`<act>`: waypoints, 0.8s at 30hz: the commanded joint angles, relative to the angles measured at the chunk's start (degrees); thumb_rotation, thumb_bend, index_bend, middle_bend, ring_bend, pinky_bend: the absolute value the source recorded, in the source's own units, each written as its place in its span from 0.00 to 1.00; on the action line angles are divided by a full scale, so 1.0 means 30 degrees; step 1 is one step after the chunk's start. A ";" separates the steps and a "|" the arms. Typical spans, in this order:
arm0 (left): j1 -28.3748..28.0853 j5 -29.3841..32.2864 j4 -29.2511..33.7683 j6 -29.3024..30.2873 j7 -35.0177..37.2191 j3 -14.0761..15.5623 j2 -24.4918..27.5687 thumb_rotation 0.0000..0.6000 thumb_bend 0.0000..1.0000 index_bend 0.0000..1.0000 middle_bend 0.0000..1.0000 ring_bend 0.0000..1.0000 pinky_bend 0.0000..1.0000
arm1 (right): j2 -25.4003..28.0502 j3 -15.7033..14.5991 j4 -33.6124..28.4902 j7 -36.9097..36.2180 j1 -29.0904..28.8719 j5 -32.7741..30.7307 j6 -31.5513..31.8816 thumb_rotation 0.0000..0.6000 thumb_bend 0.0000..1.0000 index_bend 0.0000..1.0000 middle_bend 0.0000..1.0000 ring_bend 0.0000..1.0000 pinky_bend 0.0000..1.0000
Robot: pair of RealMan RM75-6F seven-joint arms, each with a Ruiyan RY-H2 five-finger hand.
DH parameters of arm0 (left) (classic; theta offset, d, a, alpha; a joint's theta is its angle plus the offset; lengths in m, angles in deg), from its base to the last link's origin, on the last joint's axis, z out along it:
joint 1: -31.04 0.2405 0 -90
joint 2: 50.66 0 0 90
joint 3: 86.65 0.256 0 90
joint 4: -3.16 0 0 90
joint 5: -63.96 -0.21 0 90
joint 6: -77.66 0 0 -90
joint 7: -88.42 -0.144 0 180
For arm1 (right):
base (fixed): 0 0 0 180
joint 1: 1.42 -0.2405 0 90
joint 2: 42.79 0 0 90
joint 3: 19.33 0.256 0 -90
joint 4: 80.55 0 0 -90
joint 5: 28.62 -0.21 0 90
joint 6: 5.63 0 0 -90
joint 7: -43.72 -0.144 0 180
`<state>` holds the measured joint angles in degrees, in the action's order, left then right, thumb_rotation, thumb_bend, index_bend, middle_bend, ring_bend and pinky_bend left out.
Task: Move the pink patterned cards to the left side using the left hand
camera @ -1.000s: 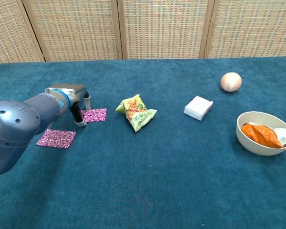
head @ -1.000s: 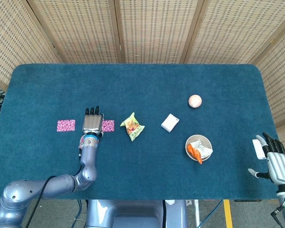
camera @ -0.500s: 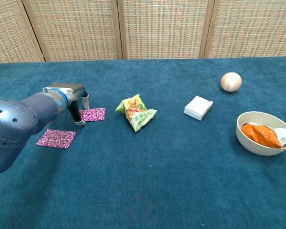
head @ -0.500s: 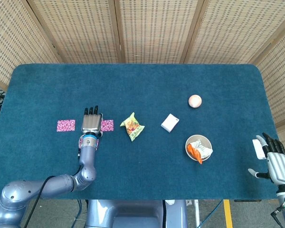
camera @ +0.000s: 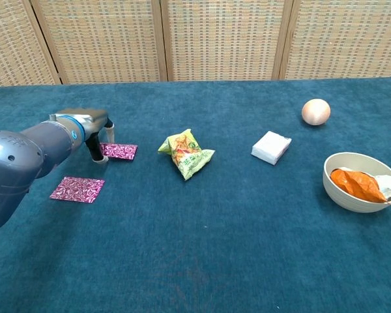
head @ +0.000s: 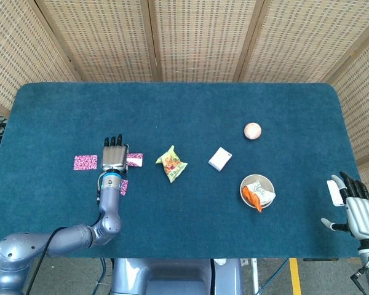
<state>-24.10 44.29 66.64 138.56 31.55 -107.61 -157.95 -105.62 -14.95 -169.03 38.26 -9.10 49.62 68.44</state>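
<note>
One pink patterned card (head: 134,160) (camera: 118,151) is tilted just off the blue table, its left part held by my left hand (head: 114,157) (camera: 96,138). The fingertips (camera: 104,145) point down and pinch the card's left part. A second pink card (head: 85,162) lies flat just left of the hand. The chest view shows a pink card (camera: 77,189) nearer the table's front, beside my forearm. A pink sliver (head: 123,187) shows beside my wrist. My right hand (head: 352,208) hangs off the table's right front corner, fingers spread, holding nothing.
Right of the cards lies a yellow-green snack bag (head: 171,163) (camera: 186,153). Further right are a white box (head: 219,158) (camera: 271,147), an egg-like ball (head: 252,130) (camera: 315,111) and a bowl (head: 268,182) (camera: 335,184) with orange and white wrappers.
My left hand has slid left and slightly away from me, and the card between its fingertips has moved left with it, away from the snack bag. The right hand has stayed still.
</note>
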 commanded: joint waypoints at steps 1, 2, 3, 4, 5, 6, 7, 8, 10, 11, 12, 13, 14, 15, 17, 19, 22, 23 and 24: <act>0.0111 -0.0038 0.0244 0.0103 0.0037 -0.0004 0.0260 1.00 0.37 0.36 0.00 0.00 0.00 | 0.0004 -0.0014 -0.0019 0.0022 0.0006 0.0011 0.0002 1.00 0.13 0.00 0.00 0.00 0.00; 0.0168 -0.0085 0.0360 0.0125 0.0089 0.0009 0.0377 1.00 0.36 0.36 0.00 0.00 0.00 | 0.0005 -0.0013 -0.0032 0.0034 0.0009 0.0018 0.0016 1.00 0.13 0.00 0.00 0.00 0.00; 0.0211 -0.0122 0.0436 0.0124 0.0128 0.0029 0.0455 1.00 0.36 0.36 0.00 0.00 0.00 | 0.0007 -0.0013 -0.0038 0.0043 0.0011 0.0026 0.0028 1.00 0.13 0.00 0.00 0.00 0.00; 0.0286 -0.0167 0.0554 0.0143 0.0155 0.0075 0.0601 1.00 0.36 0.36 0.00 0.00 0.00 | 0.0007 -0.0015 -0.0042 0.0054 0.0019 0.0039 0.0052 1.00 0.13 0.00 0.00 0.00 0.00; 0.0354 -0.0215 0.0675 0.0161 0.0181 0.0124 0.0736 1.00 0.36 0.36 0.00 0.00 0.00 | 0.0005 -0.0014 -0.0050 0.0063 0.0027 0.0039 0.0070 1.00 0.13 0.00 0.00 0.00 0.00; 0.0432 -0.0257 0.0788 0.0204 0.0215 0.0164 0.0884 1.00 0.36 0.36 0.00 0.00 0.00 | 0.0002 -0.0018 -0.0058 0.0078 0.0031 0.0038 0.0073 1.00 0.13 0.00 0.00 0.00 0.00; 0.0509 -0.0275 0.0897 0.0233 0.0261 0.0184 0.1029 1.00 0.36 0.36 0.00 0.00 0.00 | -0.0002 -0.0025 -0.0069 0.0097 0.0030 0.0041 0.0067 1.00 0.13 0.00 0.00 0.00 0.00; 0.0556 -0.0285 0.0979 0.0242 0.0294 0.0192 0.1128 1.00 0.36 0.36 0.00 0.00 0.00 | -0.0008 -0.0028 -0.0076 0.0118 0.0029 0.0039 0.0064 1.00 0.13 0.00 0.00 0.00 0.00; 0.0701 -0.0330 0.1218 0.0289 0.0349 0.0250 0.1459 1.00 0.36 0.36 0.00 0.00 0.00 | -0.0030 -0.0043 -0.0091 0.0189 0.0028 0.0068 0.0081 1.00 0.13 0.00 0.00 0.00 0.00; 0.0763 -0.0346 0.1347 0.0304 0.0381 0.0269 0.1616 1.00 0.36 0.36 0.00 0.00 0.00 | -0.0040 -0.0050 -0.0099 0.0226 0.0029 0.0083 0.0094 1.00 0.13 0.00 0.00 0.00 0.00; 0.0810 -0.0352 0.1437 0.0325 0.0423 0.0264 0.1728 1.00 0.36 0.36 0.00 0.00 0.00 | -0.0045 -0.0052 -0.0102 0.0250 0.0030 0.0087 0.0102 1.00 0.13 0.00 0.00 0.00 0.00; 0.0878 -0.0365 0.1594 0.0333 0.0487 0.0261 0.1904 1.00 0.36 0.36 0.00 0.00 0.00 | -0.0052 -0.0053 -0.0105 0.0286 0.0032 0.0089 0.0113 1.00 0.13 0.00 0.00 0.00 0.00; 0.0957 -0.0399 0.1787 0.0360 0.0539 0.0274 0.2117 1.00 0.36 0.36 0.00 0.00 0.00 | -0.0057 -0.0045 -0.0114 0.0309 0.0033 0.0073 0.0120 1.00 0.13 0.00 0.00 0.00 0.00; 0.1036 -0.0452 0.1985 0.0371 0.0582 0.0316 0.2330 1.00 0.36 0.36 0.00 0.00 0.00 | -0.0057 -0.0038 -0.0118 0.0327 0.0036 0.0057 0.0126 1.00 0.13 0.00 0.00 0.00 0.00; 0.1262 -0.0597 0.2459 0.0432 0.0713 0.0439 0.2834 1.00 0.36 0.36 0.00 0.00 0.00 | -0.0050 -0.0016 -0.0115 0.0331 0.0046 0.0047 0.0167 1.00 0.13 0.00 0.00 0.00 0.00; 0.1517 -0.0704 0.2931 0.0466 0.0862 0.0578 0.3322 1.00 0.36 0.36 0.00 0.00 0.00 | -0.0042 -0.0007 -0.0110 0.0323 0.0060 0.0044 0.0201 1.00 0.13 0.00 0.00 0.00 0.00; 0.2092 -0.1089 0.3857 0.0476 0.1283 0.0955 0.4340 1.00 0.36 0.36 0.00 0.00 0.00 | -0.0021 -0.0006 -0.0144 0.0344 0.0091 0.0083 0.0286 1.00 0.13 0.00 0.00 0.00 0.00; 0.2352 -0.1266 0.4164 0.0471 0.1474 0.1141 0.4748 1.00 0.36 0.36 0.00 0.00 0.00 | -0.0014 -0.0015 -0.0171 0.0364 0.0107 0.0121 0.0335 1.00 0.13 0.00 0.00 0.00 0.00; 0.2512 -0.1399 0.4365 0.0459 0.1616 0.1254 0.5004 1.00 0.36 0.36 0.00 0.00 0.00 | -0.0012 -0.0021 -0.0190 0.0384 0.0118 0.0143 0.0366 1.00 0.13 0.00 0.00 0.00 0.00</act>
<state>-17.82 41.05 78.27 139.92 35.37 -104.79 -144.56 -105.66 -15.00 -169.58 39.40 -8.76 50.03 69.53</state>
